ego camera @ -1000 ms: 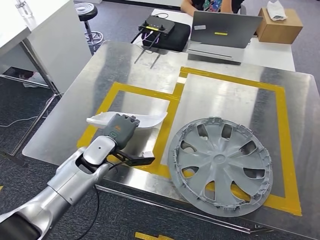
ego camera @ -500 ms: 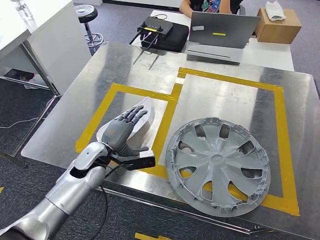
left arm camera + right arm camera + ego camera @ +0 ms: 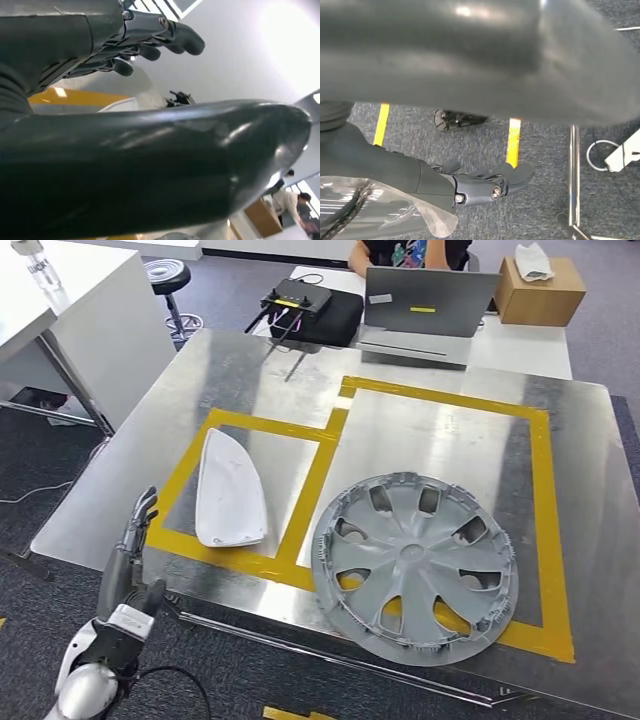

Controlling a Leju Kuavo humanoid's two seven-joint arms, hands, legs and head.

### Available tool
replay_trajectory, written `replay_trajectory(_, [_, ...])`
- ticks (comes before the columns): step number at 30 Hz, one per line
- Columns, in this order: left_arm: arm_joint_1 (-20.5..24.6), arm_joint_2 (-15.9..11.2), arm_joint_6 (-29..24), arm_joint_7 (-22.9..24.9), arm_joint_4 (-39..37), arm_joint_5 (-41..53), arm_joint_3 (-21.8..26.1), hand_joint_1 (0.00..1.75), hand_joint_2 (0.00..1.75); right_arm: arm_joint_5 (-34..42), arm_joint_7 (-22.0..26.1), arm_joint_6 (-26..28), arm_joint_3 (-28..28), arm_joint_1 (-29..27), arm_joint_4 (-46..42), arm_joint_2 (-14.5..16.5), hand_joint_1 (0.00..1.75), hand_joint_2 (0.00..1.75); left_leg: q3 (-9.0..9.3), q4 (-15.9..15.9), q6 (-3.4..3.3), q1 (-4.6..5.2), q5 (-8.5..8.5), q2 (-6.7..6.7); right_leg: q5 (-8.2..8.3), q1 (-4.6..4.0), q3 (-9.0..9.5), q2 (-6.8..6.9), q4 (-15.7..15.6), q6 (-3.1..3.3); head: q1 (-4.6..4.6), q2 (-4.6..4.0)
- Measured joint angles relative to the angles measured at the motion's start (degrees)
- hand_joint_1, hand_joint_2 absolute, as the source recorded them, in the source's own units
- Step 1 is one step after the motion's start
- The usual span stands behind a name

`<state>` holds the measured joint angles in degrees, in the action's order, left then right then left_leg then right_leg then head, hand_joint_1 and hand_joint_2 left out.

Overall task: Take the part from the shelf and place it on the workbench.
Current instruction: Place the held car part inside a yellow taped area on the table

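The white curved part (image 3: pixel 228 490) lies flat on the steel workbench (image 3: pixel 423 440), inside the smaller yellow-taped square. My left hand (image 3: pixel 128 565) hangs off the bench's near left edge, short of the part, fingers stretched out and holding nothing. In the left wrist view the same hand (image 3: pixel 151 40) has its fingers spread, with the pale part (image 3: pixel 141 87) beyond them. My right hand (image 3: pixel 478 182) hangs over the carpet floor, fingers extended and empty.
A grey wheel cover (image 3: pixel 413 565) lies in the larger taped square on the right. Behind the bench stand a laptop (image 3: pixel 426 310), a black device with antennas (image 3: pixel 302 305) and a cardboard box (image 3: pixel 540 290); a person (image 3: pixel 407 252) sits there. A white table (image 3: pixel 75 320) stands at the left.
My left hand released the white part and pulled back off the near left edge of the bench. The part turned and now lies flat in the taped square. The view shifted slightly.
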<state>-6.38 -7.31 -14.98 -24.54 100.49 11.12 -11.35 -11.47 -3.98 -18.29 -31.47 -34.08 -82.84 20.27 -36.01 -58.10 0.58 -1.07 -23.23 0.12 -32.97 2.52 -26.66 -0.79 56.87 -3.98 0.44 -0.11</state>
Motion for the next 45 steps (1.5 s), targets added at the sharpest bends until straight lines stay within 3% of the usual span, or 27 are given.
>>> replay_trajectory(3, [-2.8, 0.0, 0.3, -0.8, 1.3, -1.3, 3.2, 0.00, 0.00, 0.3, -0.2, 0.3, 0.3, -0.1, -0.6, 0.0, 0.00, 0.00, -0.38, -0.4, 1.20, -0.27, 0.00, -0.30, 0.34, -0.30, -1.26, 0.14, 0.6, 2.16, -0.29, 0.00])
replay_trajectory(5, [-3.8, 0.0, 0.4, -0.8, 1.7, -1.4, 4.4, 0.00, 0.00, 0.4, -0.3, 0.3, 0.5, -0.1, -0.9, 0.0, 0.00, 0.00, -1.29, -3.7, 1.55, -0.46, -3.93, -0.28, 1.19, -0.52, -2.16, 0.54, 0.6, 3.23, -0.51, 0.00])
replay_trajectory(7, [-4.3, 0.0, 0.5, -0.7, 2.0, -1.4, 5.1, 0.00, 0.00, 0.4, -0.3, 0.3, 0.7, -0.2, -1.1, 0.0, 0.00, 0.00, -2.68, -10.7, 1.54, -0.41, -9.89, -0.24, 2.12, -1.01, -3.23, 0.86, 0.7, 3.84, -0.66, 0.00])
replay_trajectory(8, [-4.4, 0.0, 0.4, -0.5, 2.0, -1.8, 5.4, 0.00, 0.00, 0.4, -0.4, 0.3, 0.7, -0.2, -1.1, 0.0, 0.00, 0.00, -3.02, -13.9, 1.45, -0.37, -11.76, -0.24, 2.60, -1.31, -3.75, 0.99, 0.7, 4.01, -0.69, 0.00])
replay_trajectory(9, [-4.7, 0.1, 0.2, 0.0, 2.0, -2.5, 5.8, 0.00, 0.00, 0.4, -0.4, 0.3, 0.8, -0.1, -1.1, 0.0, 0.00, 0.00, -2.69, -15.8, 1.26, -0.31, -12.38, -0.24, 3.08, -1.62, -4.22, 1.09, 0.7, 4.16, -0.69, 0.00])
replay_trajectory(11, [-5.7, 0.5, -0.3, 1.0, 1.9, -4.8, 7.2, 0.00, 0.00, 0.4, -0.7, 0.4, 0.9, -0.2, -1.2, 0.0, 0.00, 0.00, 0.61, -13.5, 0.38, 0.05, -10.67, -0.25, 4.06, -2.23, -5.18, 1.08, 0.8, 4.32, -0.69, 0.00])
replay_trajectory(14, [-7.1, 1.6, -0.5, 1.3, 0.8, -8.5, 10.9, 0.00, 0.00, 0.6, -1.0, 0.2, 1.0, -0.2, -1.6, 0.0, 0.00, 0.00, 8.61, -1.7, -2.01, 1.16, -8.18, -0.23, 5.44, -2.78, -6.42, 0.96, 0.8, 4.17, -0.65, 0.00])
replay_trajectory(16, [-7.8, 2.8, -0.4, 2.1, -1.1, -9.9, 13.8, 0.00, 0.00, 0.9, -1.4, -0.1, 1.0, -0.3, -1.9, 0.1, 0.00, 0.00, 10.18, 1.7, -2.68, 1.66, -8.31, -0.17, 6.30, -2.65, -6.90, 1.02, 0.8, 3.60, -0.64, 0.00])
replay_trajectory(18, [-8.5, 4.4, 0.3, 3.6, -3.8, -11.2, 16.9, 0.00, 0.00, 1.2, -1.9, -0.4, 1.1, -0.5, -2.3, 0.1, 0.00, 0.00, 9.79, 2.6, -2.64, 1.74, -7.41, 0.05, 6.69, -2.43, -7.21, 0.97, 0.8, 2.96, -0.67, 0.00])
replay_trajectory(19, [-8.6, 5.3, 0.9, 4.5, -5.6, -12.0, 18.4, 0.00, 0.00, 1.3, -2.2, -0.6, 1.1, -0.6, -2.6, 0.0, 0.00, 0.00, 9.43, 3.0, -2.76, 1.61, -6.77, 0.23, 5.68, -2.44, -7.66, 0.90, 1.5, 2.68, -0.61, 0.00])
replay_trajectory(21, [-8.9, 7.1, 2.3, 6.1, -9.4, -13.2, 21.4, 0.00, 0.00, 1.5, -2.7, -1.2, 1.2, -0.8, -2.9, 0.0, 0.00, 0.00, 8.22, 3.5, -3.08, 1.30, -5.38, 0.66, 0.85, -2.39, -9.24, 0.76, 5.7, 2.24, -0.44, 0.00])
replay_trajectory(23, [-9.3, 8.5, 3.4, 7.2, -13.0, -13.9, 24.0, 0.00, 0.00, 1.6, -3.1, -1.6, 1.3, -1.0, -3.1, 0.0, 0.00, 0.00, 6.58, 3.3, -3.23, 1.31, -4.28, 1.09, -3.89, -2.24, -10.75, 0.77, 12.4, 1.81, -0.38, 0.00])
replay_trajectory(24, [-9.5, 9.1, 3.8, 7.7, -14.7, -13.9, 25.1, 0.00, 0.00, 1.8, -3.3, -1.8, 1.3, -1.1, -3.3, 0.0, 0.00, 0.00, 5.69, 3.1, -3.14, 1.31, -3.71, 1.43, -4.31, -2.15, -10.75, 0.79, 14.7, 1.57, -0.37, 0.00])
replay_trajectory(25, [-9.5, 9.6, 4.1, 8.4, -16.3, -14.0, 26.2, 0.00, 0.00, 2.0, -3.5, -1.9, 1.3, -1.2, -3.4, 0.0, 0.00, 0.00, 4.77, 2.9, -3.04, 1.28, -3.15, 1.82, -3.46, -2.03, -10.08, 0.83, 15.6, 1.34, -0.38, 0.00])
replay_trajectory(26, [-9.5, 10.1, 4.5, 9.1, -17.9, -13.9, 27.1, 0.00, 0.00, 2.2, -3.8, -2.0, 1.4, -1.3, -3.6, 0.0, 0.00, 0.00, 3.78, 2.6, -2.87, 1.22, -2.62, 2.22, -1.61, -1.91, -8.44, 0.98, 14.6, 1.10, -0.38, 0.00])
replay_trajectory(27, [-9.5, 10.5, 4.8, 9.9, -19.6, -13.7, 28.1, 0.00, 0.00, 2.5, -4.1, -2.2, 1.4, -1.4, -3.8, 0.0, 0.00, 0.00, 2.86, 2.2, -2.61, 1.15, -2.19, 2.62, 0.25, -1.76, -5.83, 1.43, 11.7, 0.86, -0.38, 0.00])
replay_trajectory(28, [-9.5, 10.9, 5.1, 10.5, -21.4, -13.4, 29.1, 0.00, 0.00, 2.7, -4.3, -2.3, 1.4, -1.4, -4.0, 0.0, 0.00, 0.00, 2.03, 1.5, -2.31, 1.15, -1.87, 3.01, 0.96, -1.69, -2.54, 2.24, 7.4, 0.61, -0.36, 0.00])
replay_trajectory(30, [-9.3, 11.3, 5.9, 11.4, -25.2, -12.6, 31.1, 0.00, 0.00, 3.0, -4.6, -2.5, 1.5, -1.2, -4.3, 0.0, 0.00, 0.00, 0.99, 0.4, -1.66, 1.24, -1.27, 3.89, 0.08, -1.82, 2.41, 3.53, -0.1, 1.08, -0.37, 0.00])
replay_trajectory(31, [-9.1, 11.5, 6.5, 11.7, -27.1, -12.3, 32.0, 0.00, 0.00, 3.0, -4.6, -2.7, 1.5, -1.2, -4.4, 0.0, 0.00, 0.00, 0.79, 0.0, -1.38, 1.28, -0.92, 4.31, -0.68, -1.99, 3.23, 3.69, -1.8, 1.56, -0.39, 0.00])
replay_trajectory(33, [-8.6, 11.9, 7.8, 12.4, -30.9, -11.9, 33.9, 0.00, 0.00, 2.8, -4.6, -3.1, 1.4, -1.4, -4.4, 0.0, 0.00, 0.00, 0.66, -0.1, -0.78, 1.13, -0.25, 4.90, -0.35, -2.10, 2.28, 3.07, -2.0, 2.78, -0.42, 0.00])
replay_trajectory(35, [-8.3, 12.3, 8.9, 12.7, -34.5, -10.6, 35.6, 0.00, 0.00, 2.5, -4.7, -3.6, 1.3, -1.6, -4.4, 0.0, 0.00, 0.00, 0.14, -1.7, -0.01, 0.79, -2.71, 3.55, 0.81, -2.01, 1.03, 2.45, -1.9, 3.75, -0.46, 0.00])
replay_trajectory(38, [-8.1, 12.6, 9.7, 12.7, -39.4, -8.4, 37.3, 0.00, 0.00, 1.8, -4.7, -4.5, 1.3, -1.4, -4.4, 0.1, 0.00, 0.00, -1.15, -10.7, 0.71, 0.51, -11.65, 0.78, 3.04, -2.08, -1.51, 1.19, -1.8, 4.43, -0.61, 0.00])
replay_trajectory(39, [-7.9, 12.6, 9.9, 12.6, -40.7, -7.8, 37.7, 0.00, 0.00, 1.6, -4.7, -4.7, 1.3, -1.3, -4.4, 0.1, 0.00, 0.00, -1.14, -13.6, 0.69, 0.51, -13.05, 0.55, 3.79, -2.20, -2.45, 0.71, -1.8, 4.46, -0.64, 0.00])
replay_trajectory(40, [-7.6, 12.7, 10.1, 12.5, -41.8, -7.3, 38.0, 0.00, 0.00, 1.4, -4.6, -4.8, 1.2, -1.3, -4.4, 0.1, 0.00, 0.00, -0.54, -15.2, 0.54, 0.53, -13.09, 0.44, 4.53, -2.32, -3.39, 0.24, -1.7, 4.44, -0.64, 0.00])
replay_trajectory(41, [-7.4, 12.7, 10.2, 12.4, -42.8, -6.8, 38.1, 0.00, 0.00, 1.2, -4.5, -4.9, 1.2, -1.2, -4.4, 0.1, 0.00, 0.00, 0.92, -14.7, 0.28, 0.56, -11.92, 0.37, 5.27, -2.45, -4.26, -0.10, -1.6, 4.43, -0.64, 0.00])
replay_trajectory(43, [-6.8, 12.7, 10.3, 12.1, -44.3, -5.7, 38.3, 0.00, 0.00, 0.8, -4.2, -5.0, 1.1, -1.0, -4.3, 0.1, 0.00, 0.00, 6.34, -8.2, -0.44, 0.67, -8.95, -0.05, 6.71, -2.60, -5.89, -0.71, -1.2, 4.30, -0.64, 0.00])
replay_trajectory(45, [-6.1, 12.8, 10.3, 11.8, -45.5, -4.8, 38.4, 0.00, 0.00, 0.4, -3.8, -5.1, 1.0, -1.0, -4.3, 0.1, 0.00, 0.00, 12.10, 0.6, -1.09, 0.93, -8.63, -0.82, 8.00, -2.73, -7.07, -1.15, -0.9, 3.84, -0.60, 0.00])
